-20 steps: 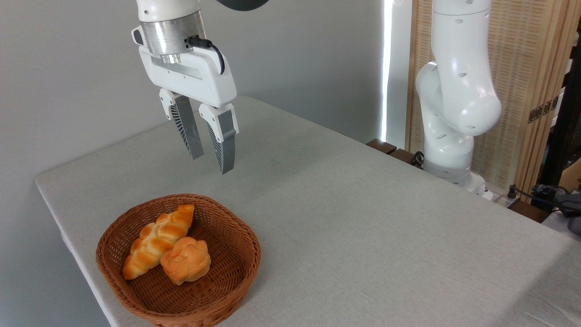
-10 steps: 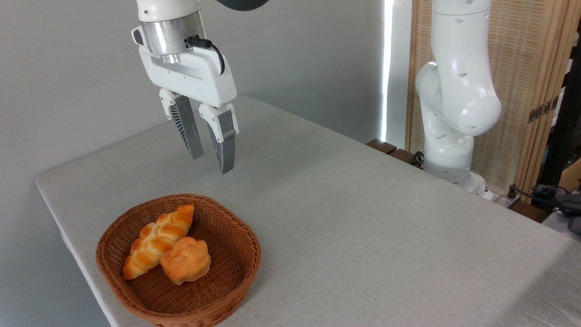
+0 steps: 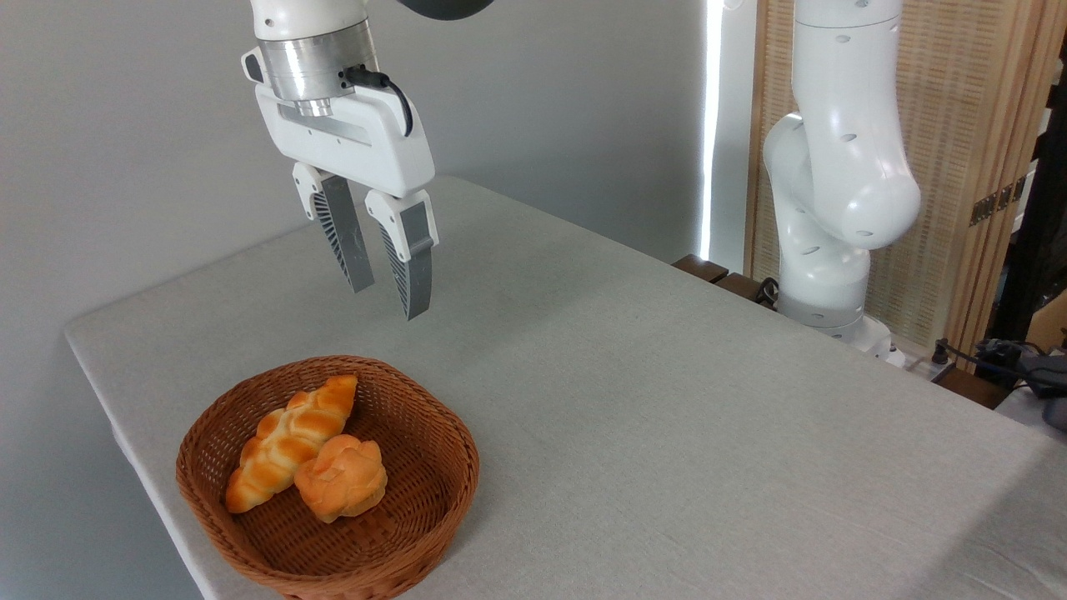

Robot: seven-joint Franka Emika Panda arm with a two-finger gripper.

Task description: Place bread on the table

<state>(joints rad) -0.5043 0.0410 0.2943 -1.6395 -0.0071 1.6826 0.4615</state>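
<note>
Tabletop: large, covered in pale grey-beige cloth, rounded near-left corner. Robot arm: white, base mounted at the far right edge, its upper part running out of the picture at the top. Basket: brown wicker, round, at the front left of the tabletop. Gripper: hangs in the air above and behind the basket, fingers pointing down, fully open with a wide gap between the tips, holding nothing. Braided loaf: lies in the basket, left side. Bread: small round bun, in the basket, touching the loaf's right flank, well below the gripper.
</note>
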